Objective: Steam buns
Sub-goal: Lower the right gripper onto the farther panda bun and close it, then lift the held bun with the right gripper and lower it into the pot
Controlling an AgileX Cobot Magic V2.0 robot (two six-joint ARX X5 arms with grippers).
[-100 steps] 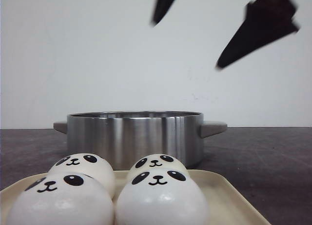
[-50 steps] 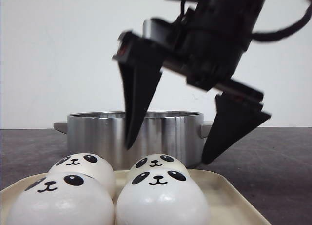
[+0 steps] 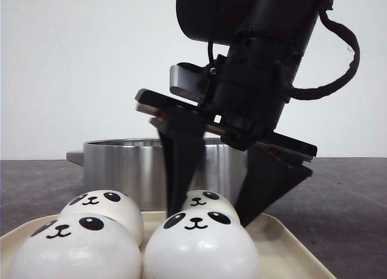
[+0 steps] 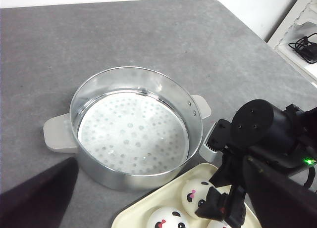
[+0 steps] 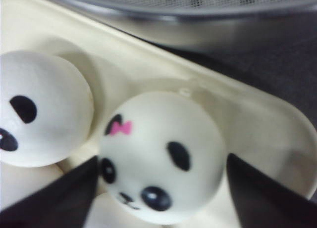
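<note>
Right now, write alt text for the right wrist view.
A white panda bun with a pink bow sits between the two dark fingers of the open right gripper, not yet touched. A second bun sits beside it on the cream tray, with the steel pot behind.

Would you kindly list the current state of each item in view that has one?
Steamer pot: uncovered, holds only a perforated liner.
Tray: holds all four buns.
Back-right bun: on the tray, straddled by the right end effector.
Right end effector: open.
Left end effector: open, holding nothing.
</note>
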